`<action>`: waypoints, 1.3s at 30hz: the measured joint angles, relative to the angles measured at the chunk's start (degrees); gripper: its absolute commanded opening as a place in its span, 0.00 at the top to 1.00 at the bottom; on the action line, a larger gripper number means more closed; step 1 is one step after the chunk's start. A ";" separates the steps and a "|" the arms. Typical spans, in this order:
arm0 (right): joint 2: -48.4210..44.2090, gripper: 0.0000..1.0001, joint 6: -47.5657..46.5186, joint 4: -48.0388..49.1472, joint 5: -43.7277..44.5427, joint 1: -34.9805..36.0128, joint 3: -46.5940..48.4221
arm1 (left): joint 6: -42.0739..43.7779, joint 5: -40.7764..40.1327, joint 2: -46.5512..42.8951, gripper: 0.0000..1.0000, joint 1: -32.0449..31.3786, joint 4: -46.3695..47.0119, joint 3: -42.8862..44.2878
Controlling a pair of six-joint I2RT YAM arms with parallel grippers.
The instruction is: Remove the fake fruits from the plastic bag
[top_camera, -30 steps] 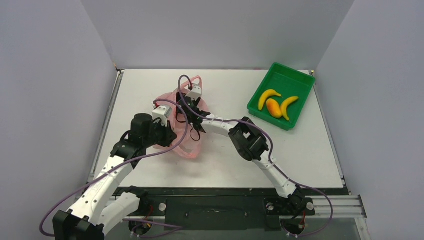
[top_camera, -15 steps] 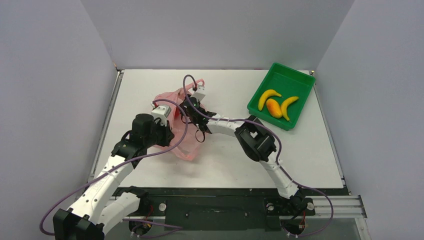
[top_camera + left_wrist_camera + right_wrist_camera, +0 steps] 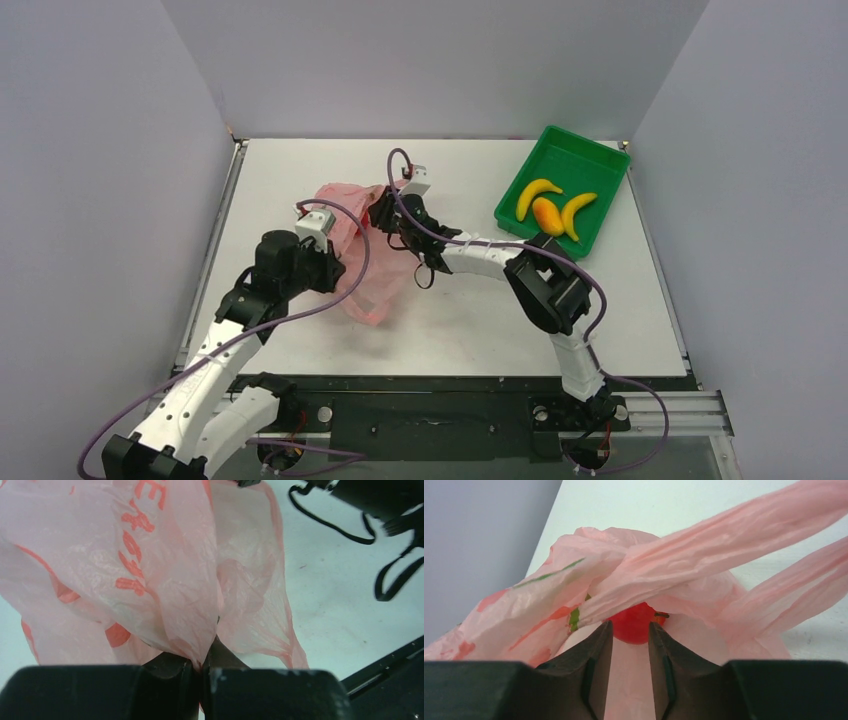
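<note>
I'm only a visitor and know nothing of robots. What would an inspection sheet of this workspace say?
Surface: white table, no spills seen.
Job's things: pink plastic bag crumpled; red fruit among its folds; two bananas and a mango in the green tray.
Clutter: nothing seen.
End effectors: left end effector shut on the plastic bag; right end effector partly open near the red fruit.
Cables: purple cables loop over the bag.
Surroundings: grey walls on three sides.

Bright, even overhead light. Counter (image 3: 450,330) pale, almost washed out; shadows soft, faint. Light glows through plastic bag (image 3: 150,555). Top view sharp. Left hand (image 3: 202,662), right hand (image 3: 629,627) dark, soft-focus at near edge of wrist views.
</note>
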 measured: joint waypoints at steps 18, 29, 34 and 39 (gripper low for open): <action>0.00 0.13 -0.09 5.84 -8.70 0.00 -12.68 | -9.29 13.70 6.12 1.00 -8.63 -9.66 5.90; -0.07 0.00 -1.42 7.02 -8.59 0.46 -13.46 | -14.10 4.57 7.41 1.00 -0.55 -19.12 6.78; 0.11 0.00 -0.87 7.80 -6.84 1.22 -12.02 | -14.14 5.03 7.67 1.00 -0.55 -19.06 6.05; 2.97 0.00 2.12 10.49 -4.17 1.92 -6.71 | -14.12 6.01 7.58 1.00 -0.55 -18.82 5.73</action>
